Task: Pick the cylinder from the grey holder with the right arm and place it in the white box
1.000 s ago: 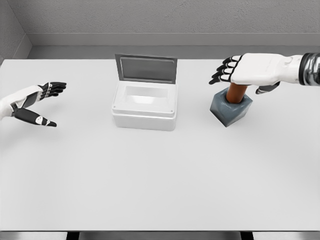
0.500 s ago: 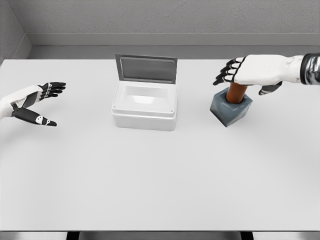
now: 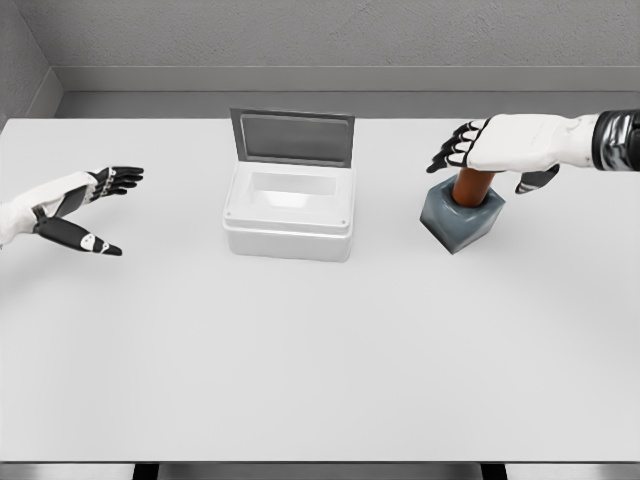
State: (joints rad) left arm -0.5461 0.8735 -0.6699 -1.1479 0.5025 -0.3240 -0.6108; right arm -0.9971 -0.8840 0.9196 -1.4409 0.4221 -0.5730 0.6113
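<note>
A brown-orange cylinder [image 3: 471, 186] stands upright in a grey-blue holder [image 3: 461, 218] at the right of the white table. My right hand [image 3: 492, 152] hovers just above the cylinder's top, palm down, fingers spread toward the left and thumb hanging at the right; it holds nothing. The white box [image 3: 290, 210] sits at the table's middle with its grey lid raised at the back. My left hand [image 3: 88, 208] rests open at the far left, fingers spread.
The white table [image 3: 320, 350] stretches wide in front of the box and holder. A grey wall runs along the table's far edge.
My right hand has drifted a little right above the cylinder. The left hand has shifted a bit to the right.
</note>
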